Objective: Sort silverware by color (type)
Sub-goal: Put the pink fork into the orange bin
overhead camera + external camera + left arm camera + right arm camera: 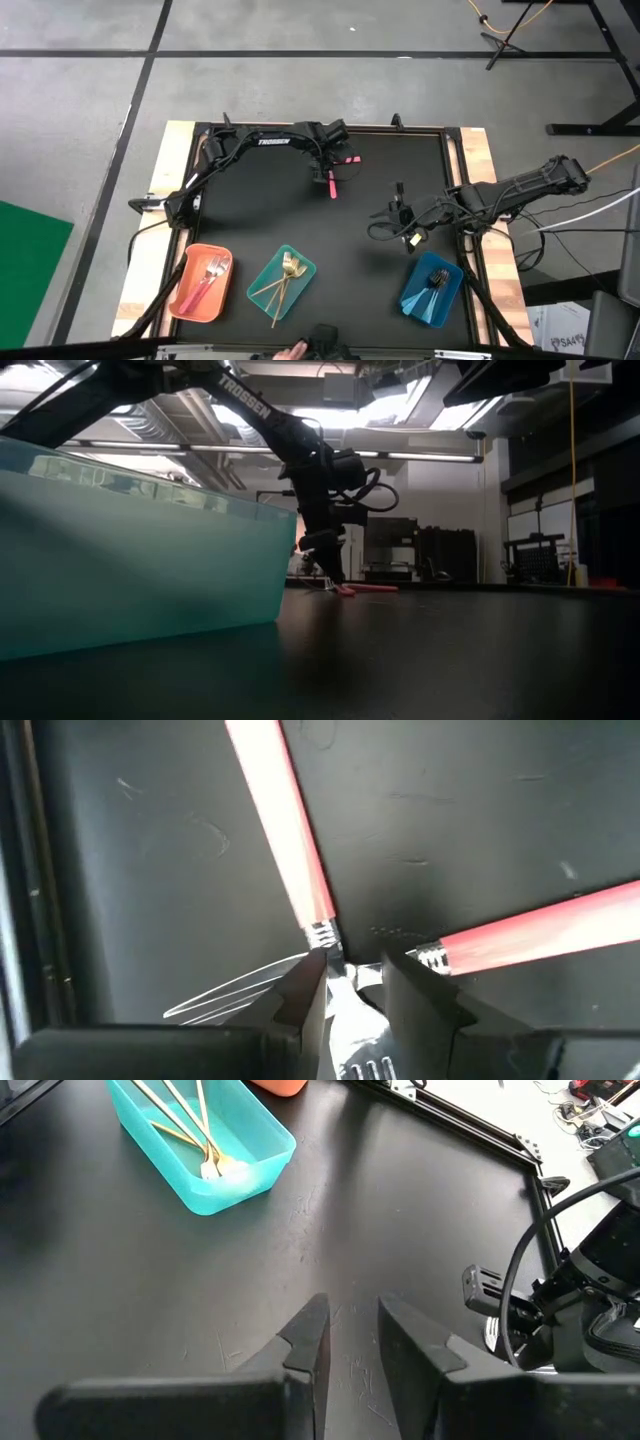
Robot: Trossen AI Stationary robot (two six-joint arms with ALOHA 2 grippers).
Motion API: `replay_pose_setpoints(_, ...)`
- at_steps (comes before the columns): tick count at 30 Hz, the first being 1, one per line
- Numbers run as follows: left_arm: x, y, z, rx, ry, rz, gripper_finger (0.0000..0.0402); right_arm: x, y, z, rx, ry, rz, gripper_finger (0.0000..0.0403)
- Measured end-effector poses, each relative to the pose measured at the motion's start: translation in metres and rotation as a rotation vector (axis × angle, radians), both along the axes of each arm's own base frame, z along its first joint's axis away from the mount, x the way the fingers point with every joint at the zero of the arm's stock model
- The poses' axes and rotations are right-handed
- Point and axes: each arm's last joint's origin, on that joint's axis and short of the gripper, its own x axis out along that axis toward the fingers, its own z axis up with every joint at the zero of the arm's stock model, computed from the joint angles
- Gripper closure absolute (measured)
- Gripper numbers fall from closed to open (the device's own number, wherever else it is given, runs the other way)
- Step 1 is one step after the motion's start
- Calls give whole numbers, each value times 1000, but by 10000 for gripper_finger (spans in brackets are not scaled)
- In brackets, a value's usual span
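While its slim dark fingers (300, 1005) are closing on a thin silver neck, the left pincer (352, 995) is still open around a pink-handled utensil (283, 830) on the matte desk (380, 180). Well away from the teal tray (200, 1140), the right pincer (352, 1335) is hanging slightly parted, holding nothing.

Left arm runs from its base around 9 o'clock up along the far edge, elbow bent, and its wrist dips down near 12 o'clock. The left gripper (331, 180) points straight down at the table, tips right at the surface. In the wrist view its fingers (300, 1000) have a narrow gap with a metal fork neck lying loose in it. Right arm comes in from 3 o'clock, stretched low and nearly flat. The right gripper (398, 212) hovers just right of center, jaws slightly apart, nothing between them (350, 1335).
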Motion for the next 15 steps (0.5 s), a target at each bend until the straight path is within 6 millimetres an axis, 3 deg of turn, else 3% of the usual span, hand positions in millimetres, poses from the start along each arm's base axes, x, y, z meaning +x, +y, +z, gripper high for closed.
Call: replay_pose_setpoints(15,-18,16,-3,-116,42,84,308,0,0,0,-1,0,0,327)
